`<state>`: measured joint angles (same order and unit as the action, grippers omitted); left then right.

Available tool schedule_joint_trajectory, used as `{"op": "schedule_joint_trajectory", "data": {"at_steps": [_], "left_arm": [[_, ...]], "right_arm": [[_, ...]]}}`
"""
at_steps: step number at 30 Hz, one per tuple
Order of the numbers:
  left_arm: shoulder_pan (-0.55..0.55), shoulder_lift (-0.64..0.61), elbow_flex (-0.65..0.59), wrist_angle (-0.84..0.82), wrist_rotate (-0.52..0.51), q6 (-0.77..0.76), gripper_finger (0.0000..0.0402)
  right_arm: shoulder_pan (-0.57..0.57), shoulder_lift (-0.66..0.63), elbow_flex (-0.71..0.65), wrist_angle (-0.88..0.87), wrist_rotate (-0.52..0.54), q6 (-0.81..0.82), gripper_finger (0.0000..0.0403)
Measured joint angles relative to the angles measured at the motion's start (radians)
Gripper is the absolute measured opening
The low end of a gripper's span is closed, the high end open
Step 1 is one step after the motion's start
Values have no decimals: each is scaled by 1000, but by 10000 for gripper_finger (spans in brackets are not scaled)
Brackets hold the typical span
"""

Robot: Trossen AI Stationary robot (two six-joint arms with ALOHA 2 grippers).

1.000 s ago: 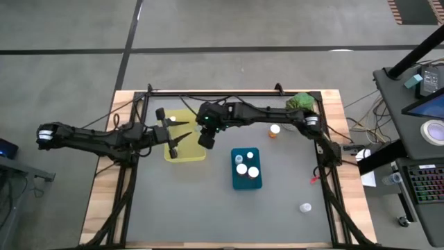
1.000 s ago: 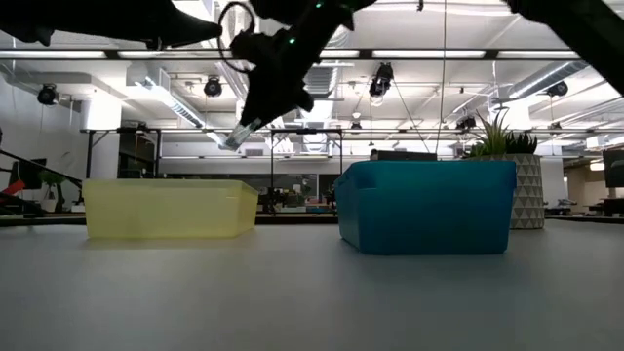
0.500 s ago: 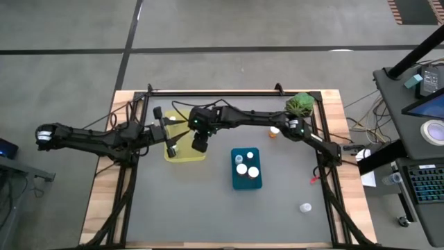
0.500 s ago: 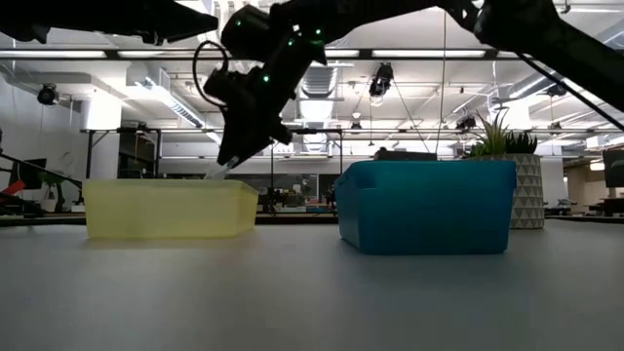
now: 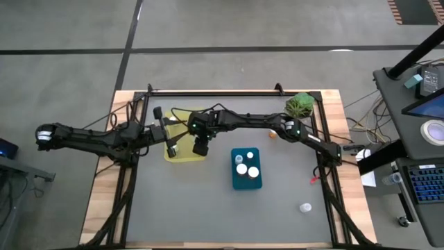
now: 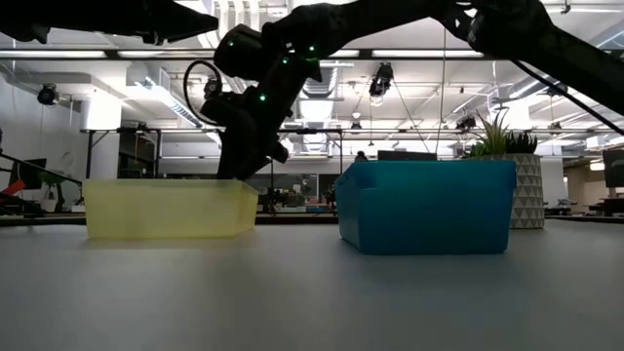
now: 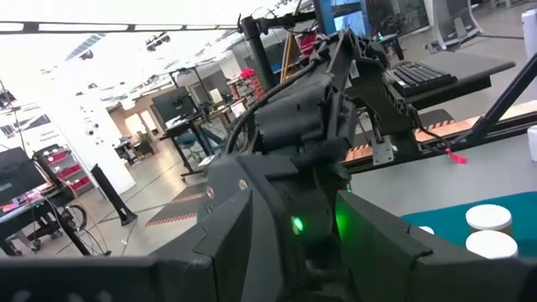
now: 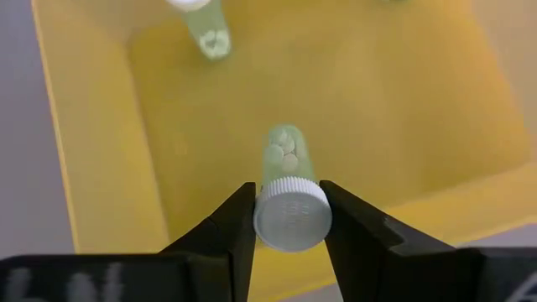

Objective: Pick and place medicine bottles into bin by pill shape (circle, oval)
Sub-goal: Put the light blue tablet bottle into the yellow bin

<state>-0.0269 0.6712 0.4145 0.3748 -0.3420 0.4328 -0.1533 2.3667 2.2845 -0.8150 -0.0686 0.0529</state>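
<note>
A clear medicine bottle (image 8: 285, 155) with round pills and a white cap sits in my right gripper (image 8: 288, 189), which is shut on it inside the top of the yellow bin (image 5: 186, 154). In the low view the right gripper's fingers dip behind the yellow bin's (image 6: 166, 207) near wall. Another capped bottle (image 8: 205, 25) lies on the yellow bin's floor. My left gripper (image 5: 168, 132) hangs open over the yellow bin's left side, holding nothing. The teal bin (image 5: 246, 182) holds four white-capped bottles. My right gripper pinches the bottle's white cap (image 8: 262, 220) by its round side between the two fingers. The fingers slant down from the table's right. The bottle's body points away from the gripper, down into the yellow bin, clear of the bin's floor.
An orange bottle (image 5: 272, 132) stands on the grey mat under the right arm, and a clear one (image 5: 304, 207) stands near the front right. A potted plant (image 5: 300, 104) is at the far right corner. The teal bin (image 6: 424, 205) stands right of the yellow one.
My right gripper has gone down and a little toward the table's left edge, carrying the bottle from above the yellow bin's rim down into the bin. It has stayed shut on the cap.
</note>
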Motion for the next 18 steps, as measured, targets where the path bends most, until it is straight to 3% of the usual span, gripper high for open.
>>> {"op": "schedule_joint_trajectory", "data": {"at_steps": [18], "left_arm": [[0,2,0,1,0,2,157]], "right_arm": [[0,17,-5,-17,-3,-4,121]]}}
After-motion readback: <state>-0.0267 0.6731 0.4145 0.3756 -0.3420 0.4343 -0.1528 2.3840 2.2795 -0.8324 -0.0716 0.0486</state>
